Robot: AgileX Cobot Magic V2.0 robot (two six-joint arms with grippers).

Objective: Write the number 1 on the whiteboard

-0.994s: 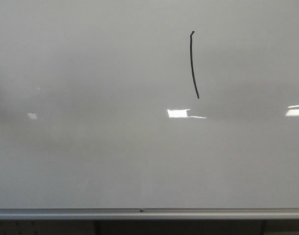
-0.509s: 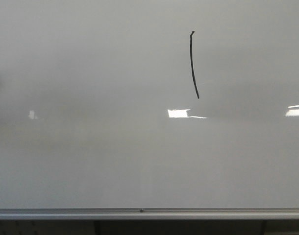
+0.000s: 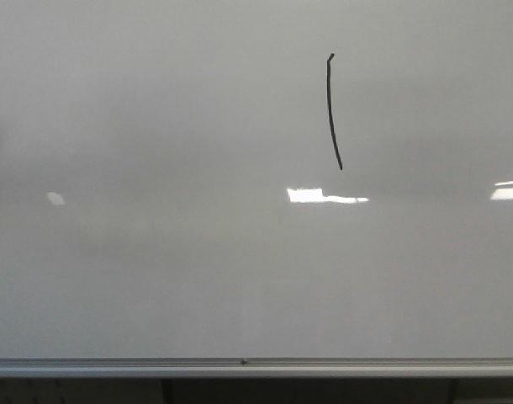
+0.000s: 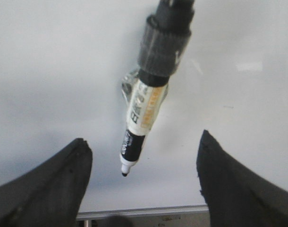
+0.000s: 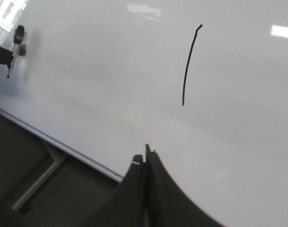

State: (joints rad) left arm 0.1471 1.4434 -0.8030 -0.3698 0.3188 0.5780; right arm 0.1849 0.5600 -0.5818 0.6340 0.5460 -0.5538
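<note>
The right gripper has its jaws pressed together, empty, close before the whiteboard. The left gripper has its jaws wide apart, with a marker fixed on a mount between them, its tip off the board. Farther on, the number 1 stands upper right of centre.

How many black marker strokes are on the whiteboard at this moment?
1: the number 1, a near-vertical stroke right of center in the upper part of the whiteboard. The front view crops the board, so marks beyond it could be hidden.
</note>
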